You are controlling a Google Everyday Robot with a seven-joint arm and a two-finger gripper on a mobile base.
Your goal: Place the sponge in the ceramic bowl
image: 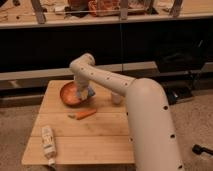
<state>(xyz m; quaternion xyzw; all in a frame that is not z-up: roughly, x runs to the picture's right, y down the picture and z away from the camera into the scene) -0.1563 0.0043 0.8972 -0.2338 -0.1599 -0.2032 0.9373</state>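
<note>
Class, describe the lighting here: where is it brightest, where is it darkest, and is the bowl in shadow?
Camera view: brightest along the counter at the back, darkest in the recess beneath it. Camera view: the table is warmly, evenly lit; the gripper is at the right rim of the bowl, by the sponge, and no clear shadow shows in the bowl.

I see my arm (107,80) reaching in from the right, with the gripper (83,93) down at the right rim of the ceramic bowl (66,95). The blue-grey sponge (89,92) is at the gripper's tip, right by that rim. On the wooden table (100,135), a carrot (83,114) lies in front of the bowl. A white bottle (48,141) lies near the front left corner, and a small cup (116,98) stands beside the arm.
</note>
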